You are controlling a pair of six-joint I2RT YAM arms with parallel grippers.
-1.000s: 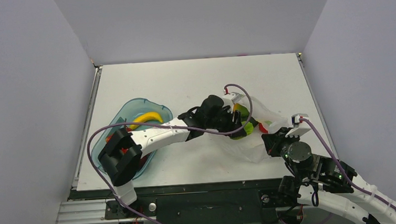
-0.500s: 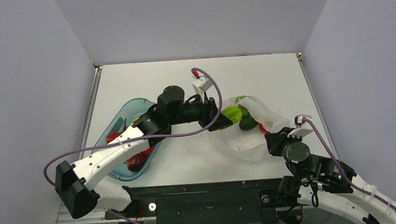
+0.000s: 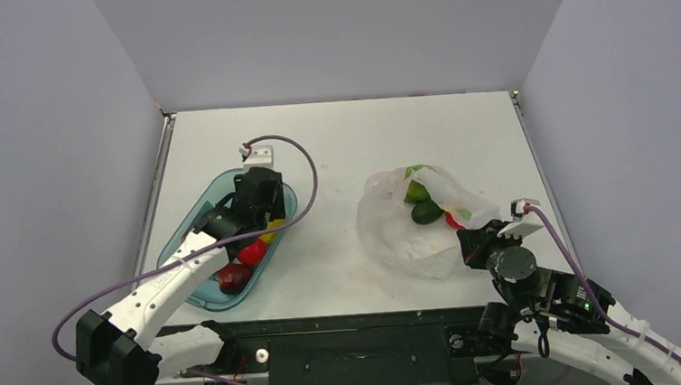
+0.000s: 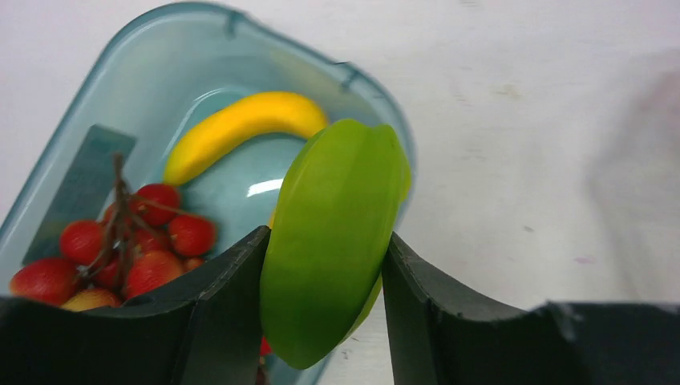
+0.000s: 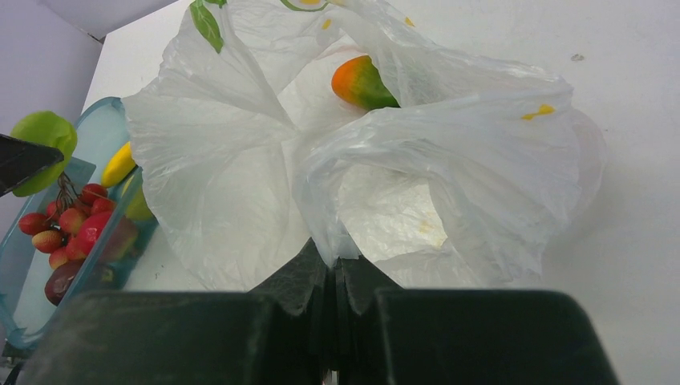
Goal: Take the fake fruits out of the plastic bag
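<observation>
The left gripper (image 4: 327,237) hangs over the far end of the teal tray (image 4: 72,152), its jaws part-spread and pinching a green piece (image 4: 337,184). In the tray lie a yellow banana (image 4: 240,124) and a cluster of red berries (image 4: 136,241). The plastic bag (image 5: 240,160) lies on the table (image 3: 333,139) right of the tray, well apart. The right gripper (image 5: 333,269), pressed together, nips its near edge. An orange-green mango (image 5: 361,80) shows inside, possibly with other green fruit; folds hide the rest.

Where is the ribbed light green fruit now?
In the left wrist view, the green fruit is gripped in the left claw, above the teal tray and close to the banana.
</observation>
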